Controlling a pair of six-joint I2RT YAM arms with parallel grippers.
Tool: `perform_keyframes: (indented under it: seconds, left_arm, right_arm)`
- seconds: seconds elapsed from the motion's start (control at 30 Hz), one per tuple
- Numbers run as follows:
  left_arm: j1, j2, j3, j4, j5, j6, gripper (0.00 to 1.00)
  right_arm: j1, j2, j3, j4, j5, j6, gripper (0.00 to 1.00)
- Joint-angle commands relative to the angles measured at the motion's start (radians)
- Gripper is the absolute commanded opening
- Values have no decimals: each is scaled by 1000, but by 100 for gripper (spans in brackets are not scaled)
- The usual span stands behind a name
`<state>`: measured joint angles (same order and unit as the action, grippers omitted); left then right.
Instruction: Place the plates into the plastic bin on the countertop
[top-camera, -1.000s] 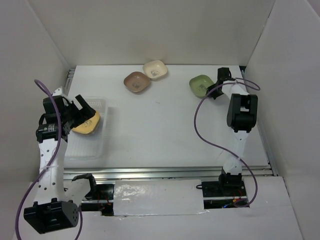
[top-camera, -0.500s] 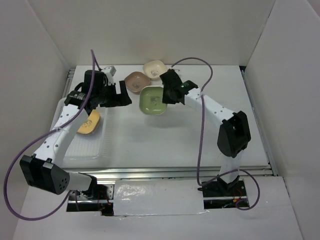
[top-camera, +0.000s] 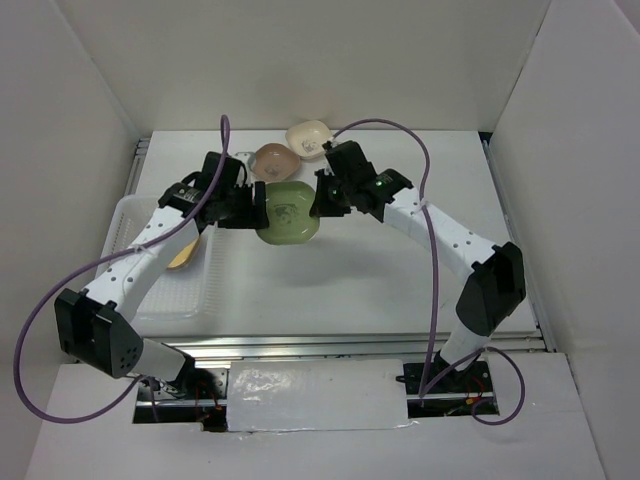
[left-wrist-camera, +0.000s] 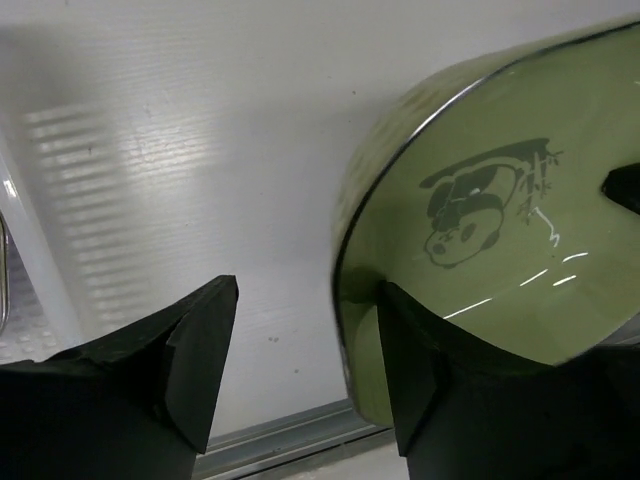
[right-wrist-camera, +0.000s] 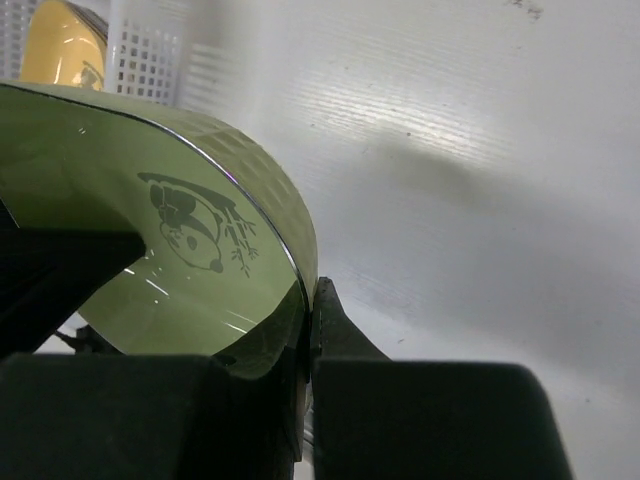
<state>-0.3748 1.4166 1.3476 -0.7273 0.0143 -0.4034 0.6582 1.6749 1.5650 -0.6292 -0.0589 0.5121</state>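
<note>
Evidently a handover: nearest, the plastic bin (top-camera: 170, 297) holds a yellow plate (top-camera: 183, 256). Above the countertop (top-camera: 350, 285), the right gripper (top-camera: 318, 200) clamps the green plate (top-camera: 288, 212) while the left gripper (top-camera: 256, 208), jaws spread astride its rim, must close next. A brown plate (top-camera: 270, 159) and a cream plate (top-camera: 308, 138) lie beyond.
</note>
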Motion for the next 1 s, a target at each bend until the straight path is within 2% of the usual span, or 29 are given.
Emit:
perform_keyframes:
  seconds: [0.0, 0.03, 0.07, 0.1, 0.13, 0.17, 0.23, 0.3, 0.37, 0.43, 0.47, 0.53, 0.7, 0.83, 0.9, 0.93, 0.97]
  left_arm:
    - [-18, -10, 19, 23, -68, -31, 68]
    - [-19, -7, 27, 23, -91, -35, 59]
    - [-21, -7, 39, 23, -102, -47, 32]
    - [-22, -13, 42, 20, -117, -58, 17]
    - [-21, -21, 44, 16, -158, -69, 4]
    - [-16, -30, 44, 9, -187, -101, 0]
    - [26, -74, 32, -3, -270, -139, 0]
    - [101, -147, -11, -20, -312, -233, 0]
    - [258, -245, -88, -46, -368, -347, 0]
    - [449, -316, -169, 6, -318, -370, 0]
    - [502, -346, -235, 47, -251, -371, 0]
    - [635, -358, -264, 57, -205, -367, 0]
    - [813, -231, -312, 72, -38, -359, 0]
    - [859, -173, -369, 118, 35, -399, 0]
    - [864, -162, -378, 126, 58, -408, 19]
    - [864, -169, -381, 123, 71, -417, 58]
    - [864, -198, -383, 118, 70, -423, 80]
  right_arm:
    - [26, -41, 15, 69, -107, 22, 0]
    - [30, -43, 12, 78, -123, 23, 0]
    - [35, -43, 4, 86, -143, 26, 0]
    - [37, -44, -2, 92, -147, 28, 0]
    - [37, -53, -8, 97, -145, 28, 15]
    - [35, -63, -32, 103, -141, 29, 44]
    - [18, -112, -68, 114, -105, 40, 100]
    - [-9, -183, -147, 128, -52, 63, 100]
    - [-61, -263, -259, 175, -44, 83, 100]
    - [-103, -297, -321, 197, -62, 89, 100]
    - [-114, -314, -363, 201, -70, 85, 100]
    - [-129, -342, -394, 204, -81, 82, 100]
    - [-163, -382, -470, 226, -104, 72, 100]
    - [-169, -394, -485, 233, -124, 69, 100]
    - [-169, -397, -482, 223, -125, 65, 100]
    - [-170, -399, -480, 220, -122, 60, 100]
    - [-172, -403, -479, 215, -116, 57, 100]
